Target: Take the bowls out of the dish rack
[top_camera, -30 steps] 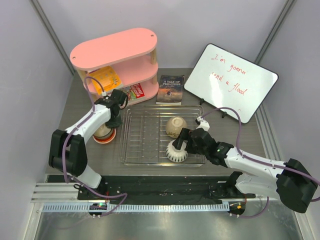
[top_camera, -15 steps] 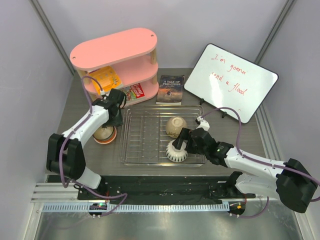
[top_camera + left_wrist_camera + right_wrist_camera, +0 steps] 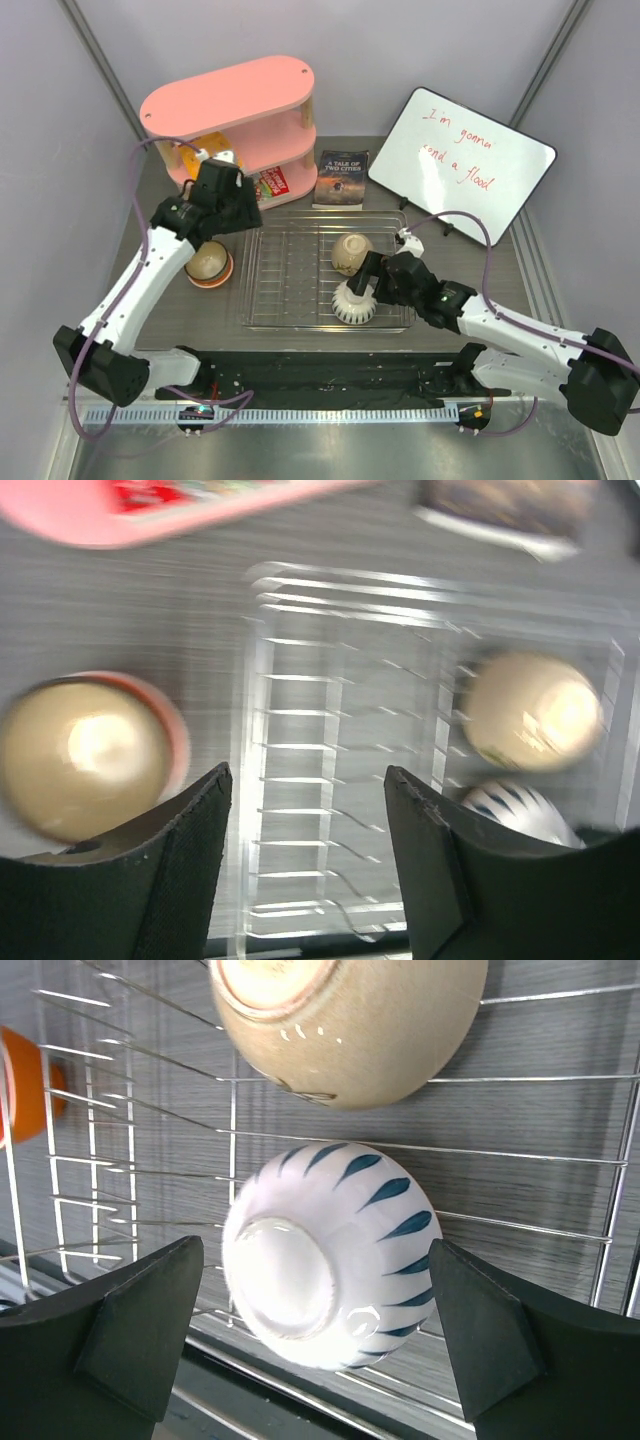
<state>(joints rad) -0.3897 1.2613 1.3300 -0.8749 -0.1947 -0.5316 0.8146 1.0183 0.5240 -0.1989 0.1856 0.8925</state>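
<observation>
The silver wire dish rack lies mid-table. In it a beige bowl rests bottom-up, and a white bowl with blue ribs lies bottom-up near the front rim. My right gripper is open with its jaws on either side of the white bowl, small gaps both sides. Left of the rack, another beige bowl sits in an orange bowl. My left gripper is open and empty, raised above the rack's left edge. The dark bowl is out of sight.
A pink oval shelf unit stands at the back left, close behind my left arm. A dark book lies behind the rack. A whiteboard with red writing leans at the back right.
My left arm has lifted away from the stacked bowls left of the rack and swung up and back. My right gripper stays around the white bowl, barely moved.
</observation>
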